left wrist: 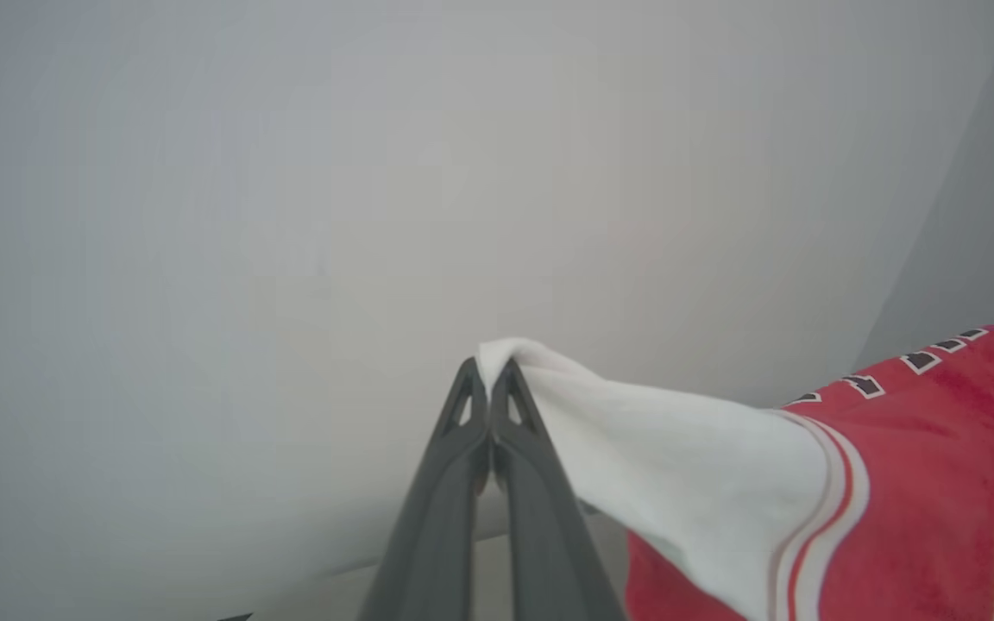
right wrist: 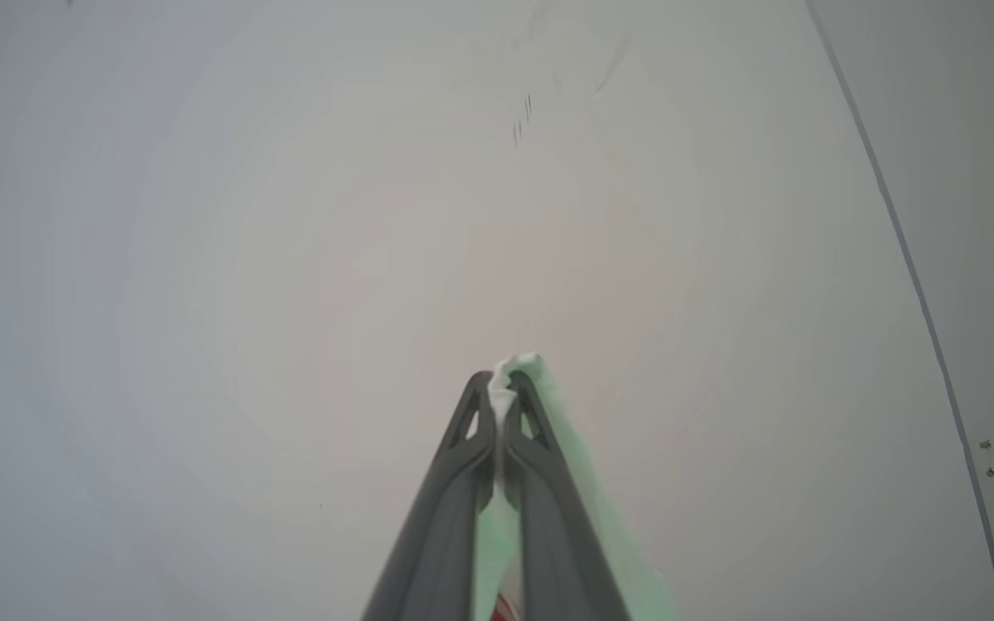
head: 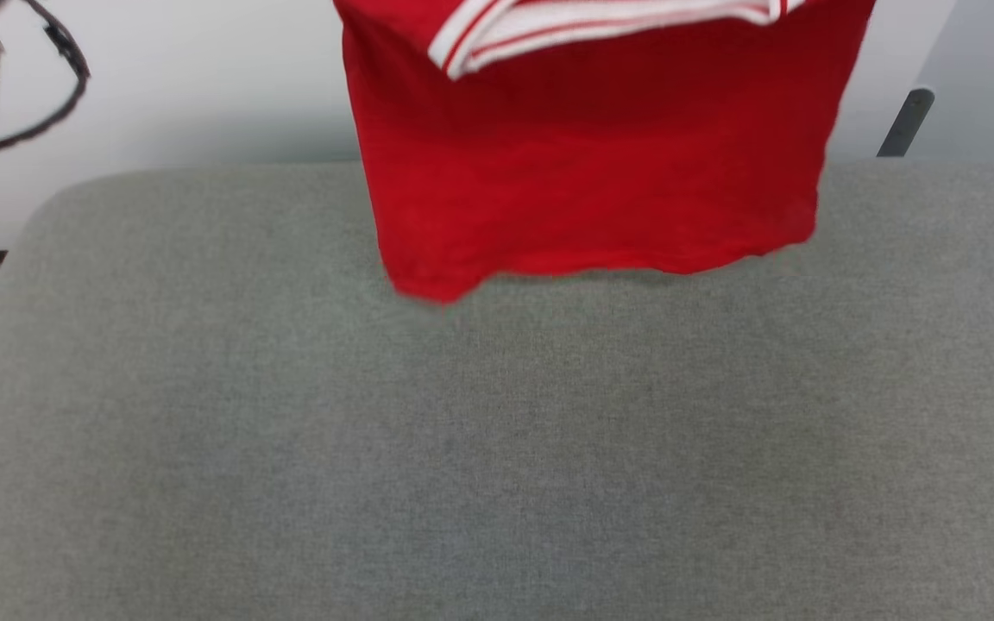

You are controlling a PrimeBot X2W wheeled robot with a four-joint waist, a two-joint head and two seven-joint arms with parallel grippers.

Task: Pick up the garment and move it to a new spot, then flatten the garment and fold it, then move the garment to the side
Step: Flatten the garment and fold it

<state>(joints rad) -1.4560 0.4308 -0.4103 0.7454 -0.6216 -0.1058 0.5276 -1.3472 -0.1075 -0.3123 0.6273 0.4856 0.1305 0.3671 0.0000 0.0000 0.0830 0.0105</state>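
Red garment [head: 592, 172] is hanging above the grey cushion [head: 497, 448] — left gripper [left wrist: 488, 373] and right gripper [right wrist: 501, 385] are each pinching a pale sleeve tip. Lowering slowly, pulled wide, should be working best.

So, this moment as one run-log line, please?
red jersey shirt with white sleeves: hanging over grey fabric surface | left gripper: shut on white sleeve | right gripper: shut on pale cloth edge

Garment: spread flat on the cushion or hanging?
Hanging. Left gripper and right gripper pinch the garment by white cloth; red body dangles over the cushion. Hem contact: cannot tell.
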